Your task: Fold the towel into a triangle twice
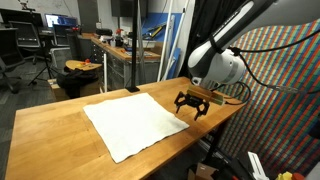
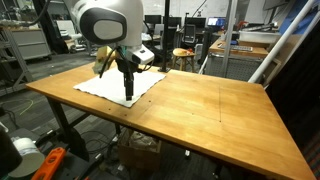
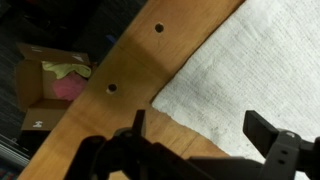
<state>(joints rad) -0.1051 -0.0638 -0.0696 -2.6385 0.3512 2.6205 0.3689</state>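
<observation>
A white towel [image 1: 130,124] lies flat and unfolded on the wooden table [image 1: 60,125]; it also shows in an exterior view [image 2: 118,83] and in the wrist view [image 3: 250,70]. My gripper [image 1: 193,104] hangs open just above the towel's corner near the table edge; it also appears in an exterior view [image 2: 127,90]. In the wrist view the two dark fingers [image 3: 200,130] straddle the towel's corner [image 3: 160,100], with nothing between them.
Two holes [image 3: 158,27] mark the table board near its edge. A cardboard box [image 3: 50,85] with a pink and yellow item sits on the floor below. Stools, desks and a multicoloured wall panel [image 1: 290,80] surround the table.
</observation>
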